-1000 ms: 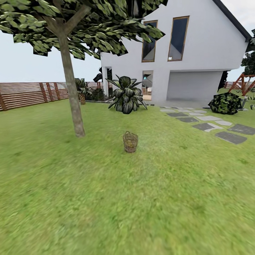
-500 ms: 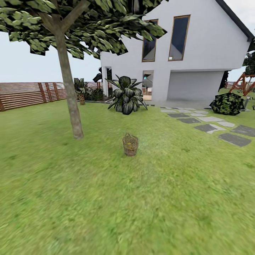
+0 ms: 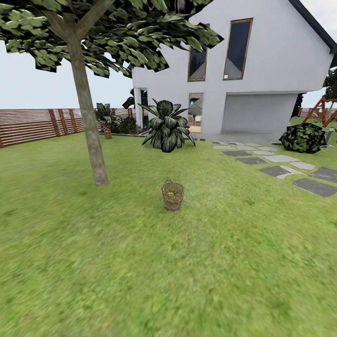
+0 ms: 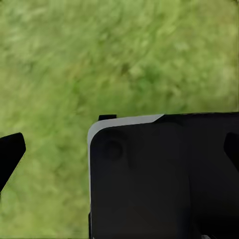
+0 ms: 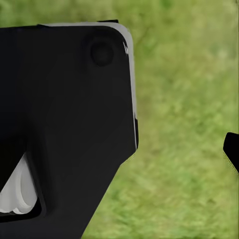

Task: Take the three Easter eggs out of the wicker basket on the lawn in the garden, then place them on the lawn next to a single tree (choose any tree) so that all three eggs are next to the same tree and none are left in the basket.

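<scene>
Ahead, straight down the middle of the head view, the wicker basket [image 3: 172, 195] stands upright on the lawn [image 3: 187, 271], well apart from the robot with open grass between. A speck of yellow shows through the weave near its rim, which I take for the Easter eggs [image 3: 171, 191], though how many lie in there is too small to tell. The tree [image 3: 89, 126] with the pale trunk rises just beyond the basket and off to its left, near it but not touching; behind are the broad-leaved dark plant [image 3: 167, 124], the white house [image 3: 262, 70], the slat fence [image 3: 32, 124] and the grey stepping stones [image 3: 281, 168] off to the right.

Both wrist views look down on blurred grass past dark robot bodywork. Black finger edges show at the sides of each, yet whether either set of jaws is spread or pressed together I cannot tell.

What the coming move turns on, to my eye, is that the basket lies dead ahead and far out of reach of both arms, favouring neither. The base must close that distance first. Since the basket opens upward, a reach from above looks likely, and with the tree on the left, the left arm may suit the setting-down.
</scene>
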Controlling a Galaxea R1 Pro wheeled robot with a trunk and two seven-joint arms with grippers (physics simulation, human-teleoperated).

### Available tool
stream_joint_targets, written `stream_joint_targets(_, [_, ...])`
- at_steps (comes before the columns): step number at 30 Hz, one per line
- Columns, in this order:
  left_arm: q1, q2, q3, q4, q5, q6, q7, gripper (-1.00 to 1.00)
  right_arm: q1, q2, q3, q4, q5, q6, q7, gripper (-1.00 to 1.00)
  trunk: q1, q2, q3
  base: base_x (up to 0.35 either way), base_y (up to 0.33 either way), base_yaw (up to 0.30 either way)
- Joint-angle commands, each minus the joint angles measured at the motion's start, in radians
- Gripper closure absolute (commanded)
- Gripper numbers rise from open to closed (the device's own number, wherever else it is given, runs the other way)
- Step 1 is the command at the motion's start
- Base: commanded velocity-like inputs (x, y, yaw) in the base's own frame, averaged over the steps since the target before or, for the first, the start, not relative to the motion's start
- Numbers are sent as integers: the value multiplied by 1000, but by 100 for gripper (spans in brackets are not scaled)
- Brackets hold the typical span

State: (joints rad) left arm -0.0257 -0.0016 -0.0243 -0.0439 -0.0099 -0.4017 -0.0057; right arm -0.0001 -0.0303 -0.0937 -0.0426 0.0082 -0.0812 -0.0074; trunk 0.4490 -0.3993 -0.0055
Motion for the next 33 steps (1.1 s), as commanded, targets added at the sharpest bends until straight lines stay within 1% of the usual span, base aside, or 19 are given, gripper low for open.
stream_joint_targets(1, [0,0,-2,1,-1,-3,0,-100,0,0,-7,0,1,-3,0,-100,1,-1,-1,336,0,0])
stream_joint_targets(28, [0,0,-2,1,-1,-3,1,-100,0,3,-5,0,2,-3,0,-100,1,-1,-1,336,0,0])
stream_joint_targets(33, [0,0,-2,1,-1,-3,4,-100,0,1,-5,0,3,-3,2,-100,1,-1,-1,335,-67,0])
